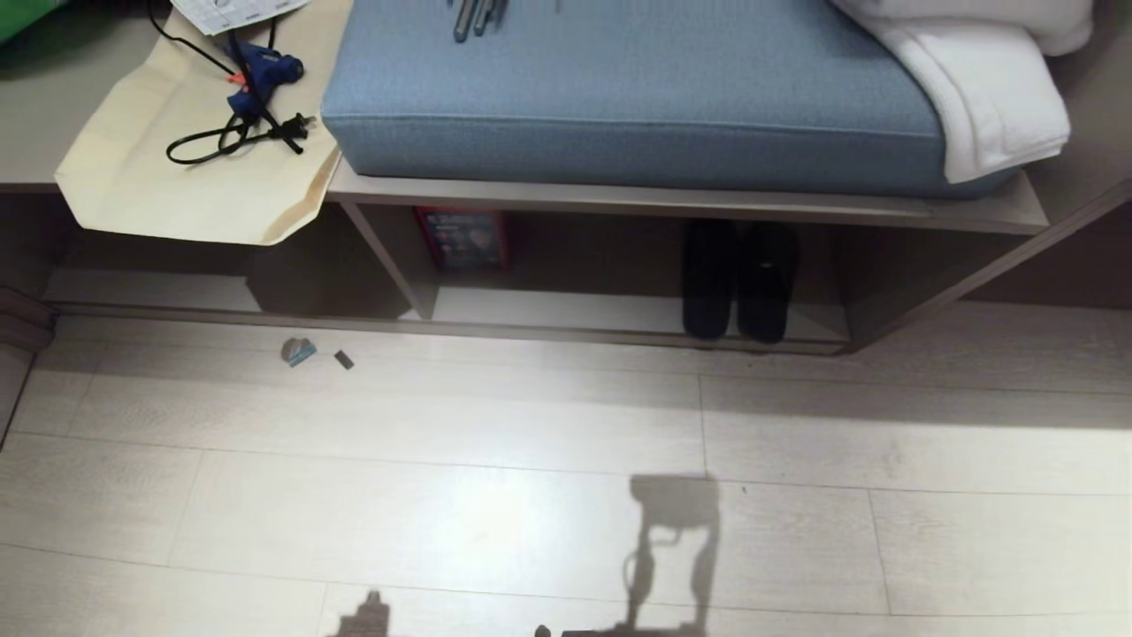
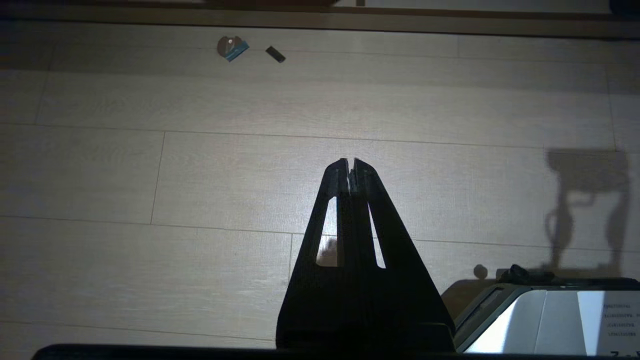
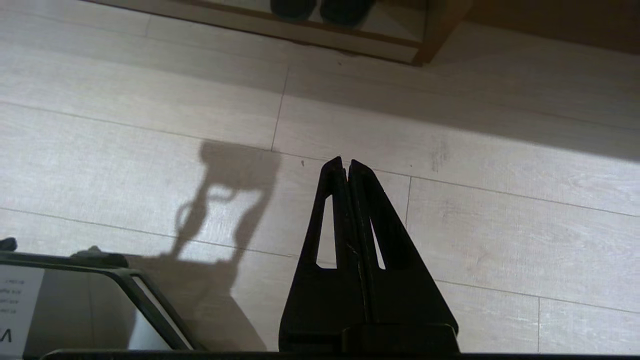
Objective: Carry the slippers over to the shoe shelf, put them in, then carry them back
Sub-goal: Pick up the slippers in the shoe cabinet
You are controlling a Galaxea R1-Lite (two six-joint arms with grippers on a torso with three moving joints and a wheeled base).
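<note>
Both your claws, left claw (image 2: 350,164) and right claw (image 3: 345,162), hang pressed together, holding nothing. The soft dark closed-toe fabric slippers (image 1: 741,279) sit in the taupe laminate shoe shelf (image 1: 610,336), well ahead of the right claw. Reaching under the low top board risks a knock.

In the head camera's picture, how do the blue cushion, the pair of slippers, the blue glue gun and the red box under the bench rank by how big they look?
1. blue cushion, by far.
2. slippers as a pair.
3. red box and blue glue gun: look about alike. The box is partly shadowed and the gun sits nearer the camera, so I won't rank them.
</note>
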